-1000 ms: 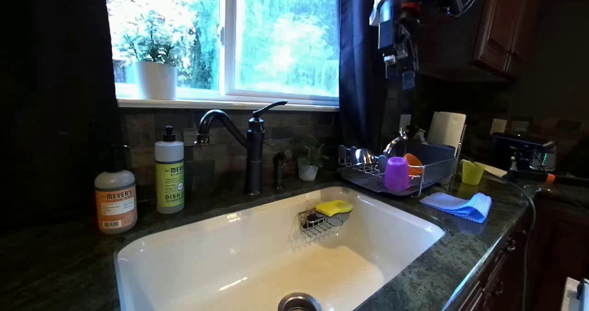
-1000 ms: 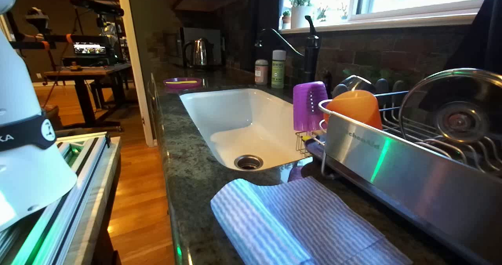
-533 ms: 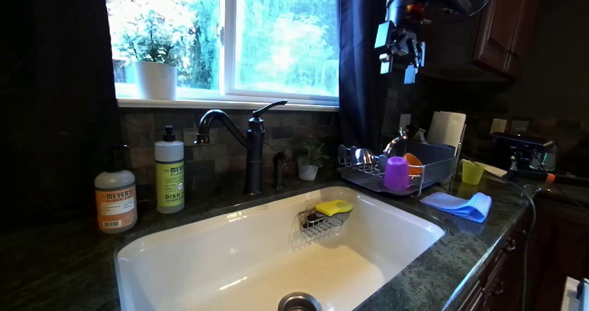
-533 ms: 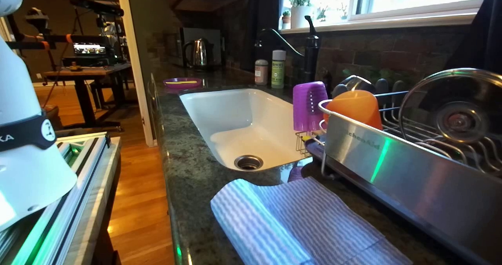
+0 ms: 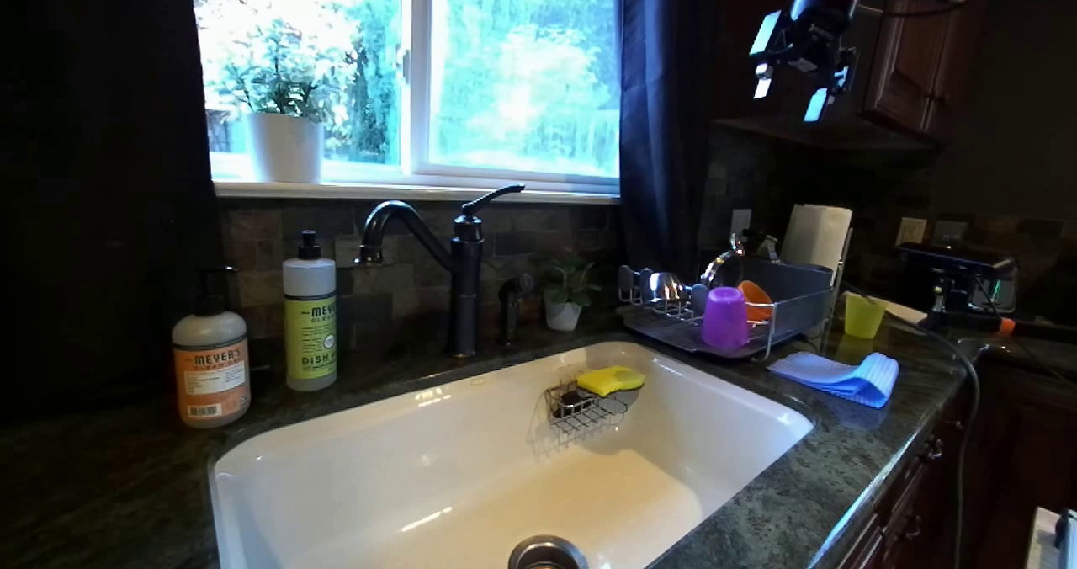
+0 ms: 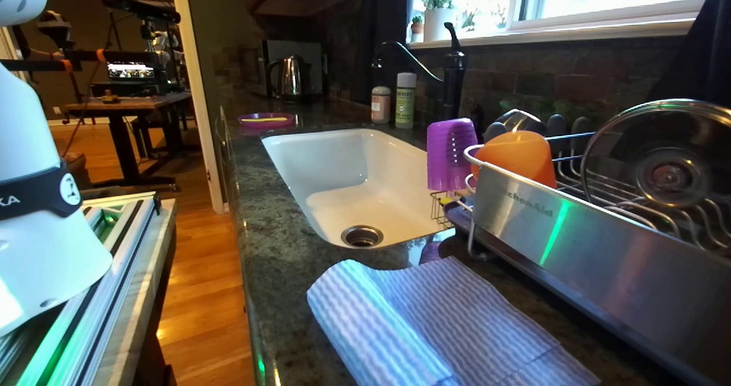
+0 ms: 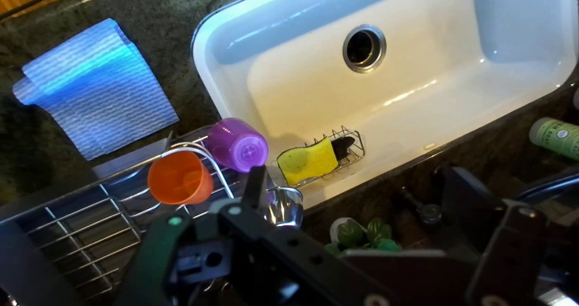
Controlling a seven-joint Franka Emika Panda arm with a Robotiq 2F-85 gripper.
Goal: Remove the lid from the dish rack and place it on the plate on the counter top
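A round, dark pot lid [image 6: 668, 172] stood on edge in the wire dish rack [image 6: 599, 266], on the right as we saw it in an exterior view, its round face toward us. To its left, we saw an orange cup [image 6: 517, 157] tilted inside the rack and a purple cup [image 6: 450, 155] set bottom up at the end by the sink [image 6: 317, 166]. High up on the right in an exterior view, well apart from the lid, hung the robot's gripper [image 5: 789, 95], its fingers [image 7: 470, 195] spread wide; in the wrist view we looked down past them on the cups, the sink and part of the rack. A blue striped cloth [image 6: 445, 329] lay folded on the dark, speckled counter top [image 6: 274, 232], close by the rack in both exterior views. Near the sink's far left corner in an exterior view, we made out a shallow purple plate [image 6: 257, 125] holding something yellow [image 6: 264, 119], too small for us to name. Inside the sink, a yellow sponge [image 5: 610, 380] rested on a wire caddy [image 5: 586, 422]. On the sink's far side, we noted a dark faucet [image 5: 465, 291] and, left of it, a green-labelled soap bottle [image 5: 311, 325] and an orange-labelled pump bottle [image 5: 210, 375].
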